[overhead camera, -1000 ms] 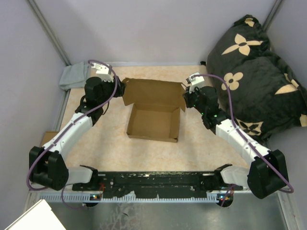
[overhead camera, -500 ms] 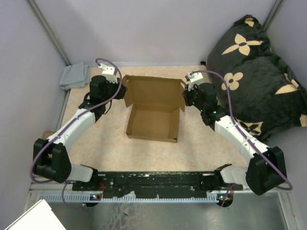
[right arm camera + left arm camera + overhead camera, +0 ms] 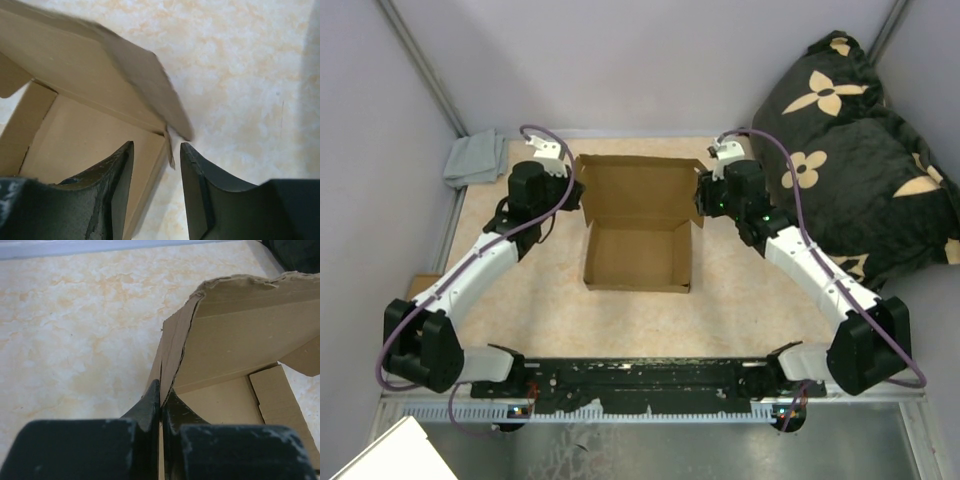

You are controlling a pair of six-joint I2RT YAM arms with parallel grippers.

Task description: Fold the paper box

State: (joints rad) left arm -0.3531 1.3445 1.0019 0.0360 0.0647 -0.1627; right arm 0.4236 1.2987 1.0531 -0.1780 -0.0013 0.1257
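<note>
The box [image 3: 638, 235] sits open in the middle of the counter [image 3: 740, 300], its shallow tray toward the bottom of the frame and its lid panel raised along the far edge. Both arms rise from bases at the bottom of the overhead view and bow outward. The left arm [image 3: 485, 260] curves up the left side and the right arm [image 3: 810, 270] up the right. Their wrists turn inward to meet the lid's two upper corners.

At the lid's left end, the left pincer [image 3: 570, 192] is clamped on the box. In the left wrist view, the left pincer [image 3: 161, 396] has its fingers pressed together on the thin edge of a side flap, and the box [image 3: 235, 340] rises to the right above pale marbled counter [image 3: 75, 330].

At the lid's right end, the right pincer [image 3: 702, 200] stands with its fingers apart. From the right wrist, the right pincer [image 3: 156, 150] straddles a corner of the box [image 3: 75, 65], and a flap edge hangs in the gap. Whether either finger touches the card cannot be told.

A grey cloth [image 3: 475, 160] lies at the counter's upper left corner. A dark flowered cushion [image 3: 860, 150] fills the upper right of the frame.
</note>
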